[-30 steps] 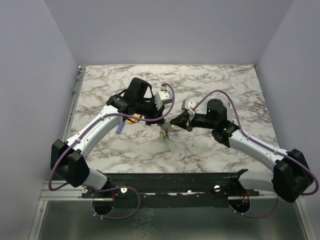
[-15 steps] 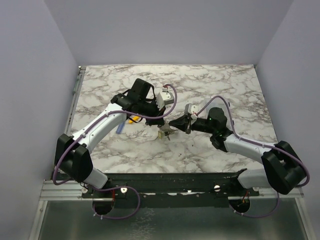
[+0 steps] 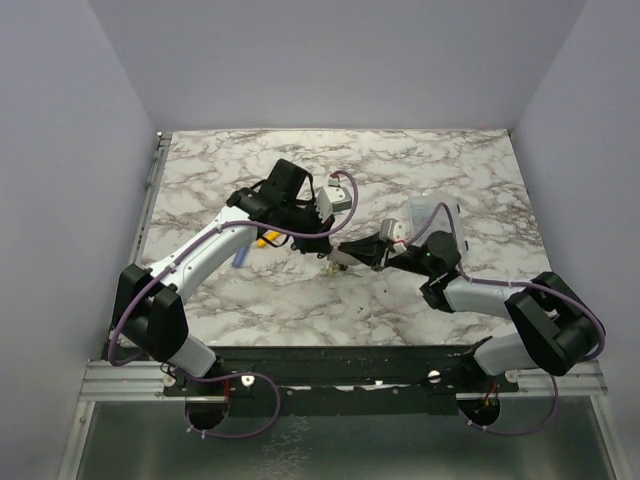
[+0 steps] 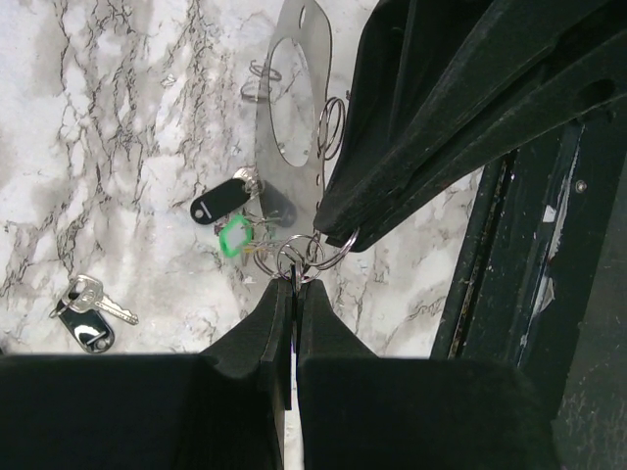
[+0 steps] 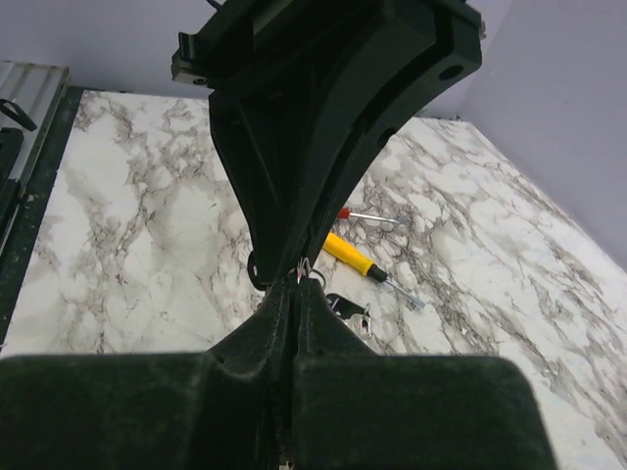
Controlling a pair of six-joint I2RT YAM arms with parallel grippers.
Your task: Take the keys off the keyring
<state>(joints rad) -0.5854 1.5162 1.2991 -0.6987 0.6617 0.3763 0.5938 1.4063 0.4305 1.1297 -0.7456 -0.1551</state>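
Observation:
The keyring (image 4: pixel 312 257), a bunch of thin wire rings, hangs between my two grippers above the marble table. A black-tagged key (image 4: pixel 219 204), a green-tagged key (image 4: pixel 233 236) and a flat metal plate with an oval hole (image 4: pixel 290 186) hang from it. My left gripper (image 4: pixel 294 282) is shut on one ring. My right gripper (image 5: pixel 299 282) is shut on the rings from the opposite side, tip to tip with the left. In the top view the two grippers meet at the bunch (image 3: pixel 335 263). A loose key with a black head (image 4: pixel 88 315) lies on the table, apart from the ring.
A yellow screwdriver (image 5: pixel 359 258) and a red-handled one (image 5: pixel 370 215) lie on the table behind the left gripper. A blue stick (image 3: pixel 240 258) lies near the left arm. A small loose wire ring (image 4: pixel 259 74) lies on the marble.
The right arm has turned its wrist a little, its fingertips staying by the left gripper. The left gripper has shifted slightly. Both stay closed on the keyring bunch.

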